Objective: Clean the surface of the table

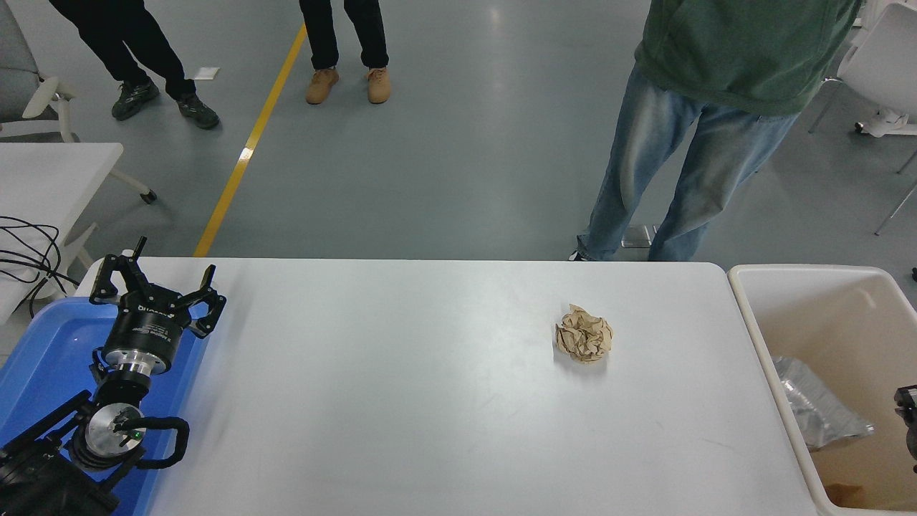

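Note:
The white table surface [401,416] fills the middle of the head view. A crumpled brown paper ball [584,342] lies on it right of centre. A crumpled silver foil piece [817,414] lies down inside the beige bin [754,330] at the table's right end. Only a small black part of my right gripper [907,410] shows at the right edge, over the bin. My left gripper [154,287] is parked at the lower left over the blue tray [43,358], open and empty.
A person in jeans and a green top [680,165] stands at the far edge, right of centre. Two more people's legs stand further back on the floor. A smaller white table with black cables [43,179] is at the left. A brown scrap [845,494] lies in the bin.

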Available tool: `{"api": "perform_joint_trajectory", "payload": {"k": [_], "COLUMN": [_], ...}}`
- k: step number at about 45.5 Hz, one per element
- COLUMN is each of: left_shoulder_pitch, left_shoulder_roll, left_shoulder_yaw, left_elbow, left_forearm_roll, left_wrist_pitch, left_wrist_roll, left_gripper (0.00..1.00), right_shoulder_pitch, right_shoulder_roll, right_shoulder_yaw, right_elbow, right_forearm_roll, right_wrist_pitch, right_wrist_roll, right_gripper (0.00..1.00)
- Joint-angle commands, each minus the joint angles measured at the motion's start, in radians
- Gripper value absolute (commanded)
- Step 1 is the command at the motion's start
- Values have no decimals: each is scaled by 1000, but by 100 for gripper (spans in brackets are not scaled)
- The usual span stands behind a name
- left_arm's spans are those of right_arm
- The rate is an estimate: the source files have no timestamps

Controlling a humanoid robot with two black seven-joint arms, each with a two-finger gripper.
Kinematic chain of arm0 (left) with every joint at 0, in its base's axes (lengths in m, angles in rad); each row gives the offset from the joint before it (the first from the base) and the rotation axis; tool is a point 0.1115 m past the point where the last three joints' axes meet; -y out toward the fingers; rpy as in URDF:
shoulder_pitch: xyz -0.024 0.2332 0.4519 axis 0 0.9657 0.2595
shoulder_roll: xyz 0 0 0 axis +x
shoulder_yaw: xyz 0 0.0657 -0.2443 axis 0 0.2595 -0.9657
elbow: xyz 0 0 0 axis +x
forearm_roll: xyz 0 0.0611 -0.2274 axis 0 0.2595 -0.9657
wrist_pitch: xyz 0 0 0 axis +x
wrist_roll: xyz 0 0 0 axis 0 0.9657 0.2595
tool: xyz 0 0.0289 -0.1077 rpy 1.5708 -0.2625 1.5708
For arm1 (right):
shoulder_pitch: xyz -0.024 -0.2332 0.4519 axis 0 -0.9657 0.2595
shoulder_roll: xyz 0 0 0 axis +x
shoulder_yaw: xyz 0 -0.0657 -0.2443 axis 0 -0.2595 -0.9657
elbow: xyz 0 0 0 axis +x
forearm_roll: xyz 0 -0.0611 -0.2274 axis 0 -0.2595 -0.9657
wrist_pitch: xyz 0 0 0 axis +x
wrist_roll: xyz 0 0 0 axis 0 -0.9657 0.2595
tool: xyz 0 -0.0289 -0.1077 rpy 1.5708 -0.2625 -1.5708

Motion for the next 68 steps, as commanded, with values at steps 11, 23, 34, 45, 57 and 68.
{"api": "perform_joint_trajectory", "payload": {"k": [11,23,34,45,57,68], "left_shoulder_pitch": [0,0,0,0,0,0], "left_shoulder_roll": [0,0,0,1,0,1], "left_shoulder_yaw": [0,0,0,0,0,0], "left_elbow": [0,0,0,0,0,0], "left_forearm_roll": [0,0,0,0,0,0], "left_wrist_pitch": [0,0,0,0,0,0], "left_wrist_roll": [0,0,0,0,0,0], "left_gripper": [99,99,99,99,99,99], "right_shoulder_pitch": [93,143,163,176,73,22], "right_shoulder_roll": [-50,-73,-140,-278,-349,-314], "right_shoulder_yaw": [1,28,183,439,735,772], "right_elbow": [-33,-86,-37,241,543,637], "right_forearm_roll": [13,56,246,237,228,226], "right_wrist_pitch": [-9,-9,8,6,14,17], "right_wrist_roll": [-10,-9,-7,-6,-4,65], "right_gripper": [100,100,100,100,100,100]}}
